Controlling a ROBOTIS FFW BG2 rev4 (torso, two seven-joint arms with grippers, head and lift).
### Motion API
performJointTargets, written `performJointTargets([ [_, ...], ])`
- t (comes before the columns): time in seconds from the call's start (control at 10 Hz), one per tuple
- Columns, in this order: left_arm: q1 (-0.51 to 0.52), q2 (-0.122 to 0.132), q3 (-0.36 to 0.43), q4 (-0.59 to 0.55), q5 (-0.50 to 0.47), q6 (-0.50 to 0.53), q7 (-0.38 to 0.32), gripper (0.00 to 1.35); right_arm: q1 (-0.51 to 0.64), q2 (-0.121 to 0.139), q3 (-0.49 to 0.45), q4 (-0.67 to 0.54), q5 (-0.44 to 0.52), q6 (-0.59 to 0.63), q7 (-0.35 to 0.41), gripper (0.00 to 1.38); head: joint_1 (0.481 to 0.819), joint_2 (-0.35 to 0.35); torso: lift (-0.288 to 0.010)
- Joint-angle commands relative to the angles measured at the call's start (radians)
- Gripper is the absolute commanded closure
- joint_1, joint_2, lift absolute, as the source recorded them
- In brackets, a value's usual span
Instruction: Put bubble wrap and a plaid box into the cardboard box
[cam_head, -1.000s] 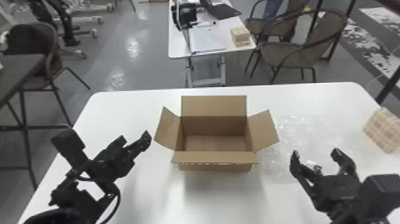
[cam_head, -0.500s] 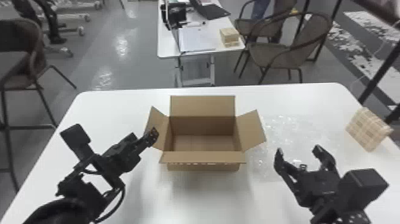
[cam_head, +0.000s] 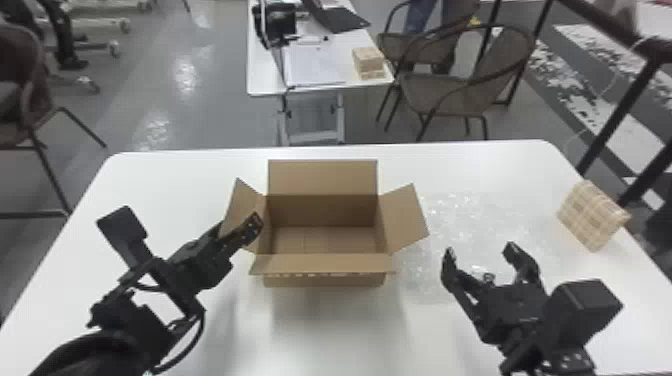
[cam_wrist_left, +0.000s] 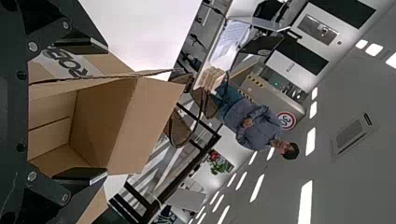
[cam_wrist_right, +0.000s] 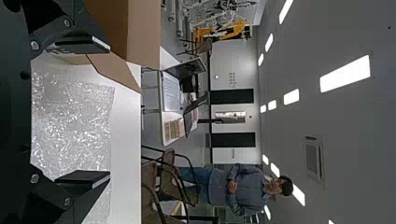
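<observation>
The cardboard box (cam_head: 325, 240) stands open near the table's middle, flaps spread. My left gripper (cam_head: 250, 225) is over its left flap in the head view; in the left wrist view the left gripper (cam_wrist_left: 105, 111) has its fingers wide apart, the box (cam_wrist_left: 140, 121) beyond them. Clear bubble wrap (cam_head: 425, 270) lies flat to the right of the box, partly behind my right gripper (cam_head: 482, 250). In the right wrist view, the right gripper (cam_wrist_right: 107, 112) is open with bubble wrap (cam_wrist_right: 70, 126) seen between its fingers. The plaid box (cam_head: 592, 215) rests tilted-looking by the table's right edge.
The white table (cam_head: 165, 185) has its far edge behind the box. Past it stand a second table (cam_head: 315, 75) with small plaid boxes (cam_head: 369, 62) on it, and brown chairs (cam_head: 465, 90). A dark rail (cam_head: 620, 115) rises beyond the right edge.
The head view has shifted so that the table and boxes sit farther left in it. My left gripper is now nearer the cardboard box, overlapping its left flap.
</observation>
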Motion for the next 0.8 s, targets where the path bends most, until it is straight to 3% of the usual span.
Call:
performJointTargets([
  [0.0, -0.002, -0.002, -0.002, 0.008, -0.005, -0.004, 0.0, 0.67, -0.001, 0.0, 0.0, 0.002, -0.002, 0.0, 0.004, 0.32, 0.695, -0.004, -0.104],
  [0.1, -0.002, -0.003, -0.002, 0.008, -0.008, -0.004, 0.0, 1.07, -0.001, -0.002, 0.0, 0.003, -0.002, 0.0, 0.005, 0.32, 0.695, -0.004, -0.104],
  [0.2, 0.0, -0.003, -0.002, 0.008, -0.009, -0.015, 0.002, 1.21, -0.003, -0.002, 0.0, 0.005, -0.003, 0.0, 0.005, 0.32, 0.695, -0.004, -0.104],
  [0.7, -0.002, -0.003, -0.004, 0.007, -0.001, -0.043, 0.002, 1.22, -0.004, -0.002, 0.003, 0.006, -0.008, 0.002, 0.007, 0.32, 0.695, 0.002, -0.104],
])
